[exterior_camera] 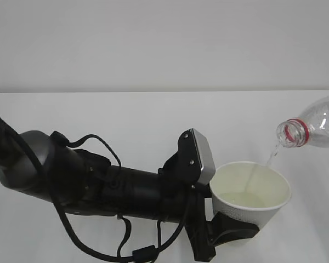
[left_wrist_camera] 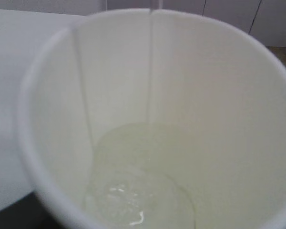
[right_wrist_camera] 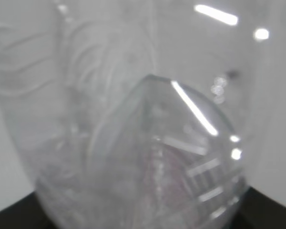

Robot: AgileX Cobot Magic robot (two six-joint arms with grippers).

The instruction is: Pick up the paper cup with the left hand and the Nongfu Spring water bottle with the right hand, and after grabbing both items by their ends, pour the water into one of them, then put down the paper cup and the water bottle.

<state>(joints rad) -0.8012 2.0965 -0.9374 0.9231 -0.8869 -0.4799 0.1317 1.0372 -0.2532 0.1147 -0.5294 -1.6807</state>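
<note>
Lower right of the exterior view: the paper cup point(exterior_camera: 252, 200), white, tapered, cream inside, mouth up and raised clear of the white table point(exterior_camera: 126, 120). Its lower wall sits between the black fingers point(exterior_camera: 230, 230) of the left hand point(exterior_camera: 225, 227), which is clamped around the cup from the left; the arm runs back across the lower left of the frame, with black cables point(exterior_camera: 93, 241) looped under it and a grey plate point(exterior_camera: 203, 156) just left of the cup's rim.

Right edge of the same view, above the cup: the Nongfu Spring water bottle point(exterior_camera: 318, 123), clear plastic, tipped neck-down toward the left, red neck ring point(exterior_camera: 293, 132) at the open mouth. Only the neck and shoulder show; the rest runs out of frame. The mouth hangs above and just right of the cup's rim, not touching it.

Between bottle mouth and cup: the water point(exterior_camera: 247, 198), a thin clear stream dropping from the mouth past the rim and pooling shallowly at the cup's bottom.

Left wrist view: the cup's interior fills the frame, seam line down the back wall, pale pool with small bubbles at the bottom, a thin vertical stream running down from the top edge. Of the gripper itself only a black finger is seen here, at the bottom left corner.

Right wrist view: blurred clear ribbed plastic of the bottle fills the frame, with bright reflections and a faint reddish patch low in the middle. The right hand shows only as dark corners at the bottom edge; these are its fingers, one on each side of the bottle, holding it, and the bottle lies close against the camera.
</note>
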